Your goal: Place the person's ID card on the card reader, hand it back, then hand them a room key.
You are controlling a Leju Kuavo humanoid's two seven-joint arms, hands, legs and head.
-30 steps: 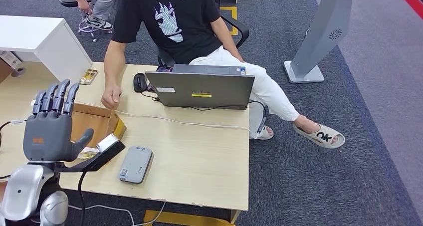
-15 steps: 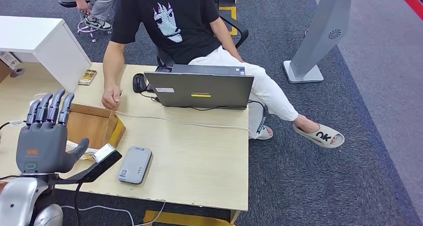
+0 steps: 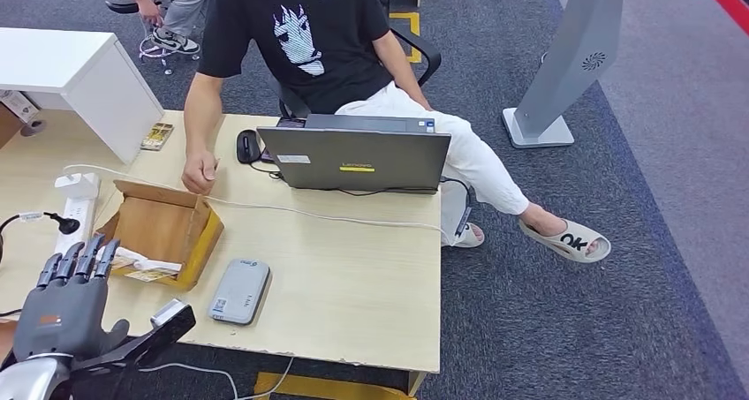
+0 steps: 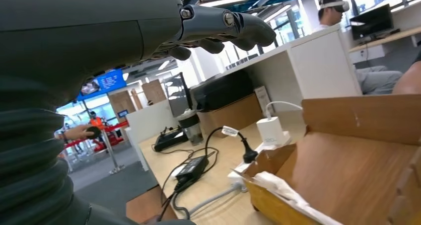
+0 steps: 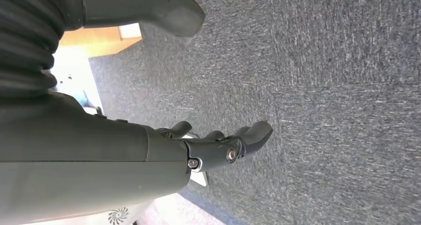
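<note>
Left hand (image 3: 66, 307) hovering low at the table's (image 3: 353, 285) near corner, fingers spread, holding nothing. Grey card reader (image 3: 240, 290) lying just right of it, cardboard box (image 3: 163, 228) just beyond. Right hand (image 5: 218, 145) hanging over carpet, loosely apart, empty. Can't spot the ID card.

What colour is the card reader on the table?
Grey, the card reader shows best in the head view.
</note>
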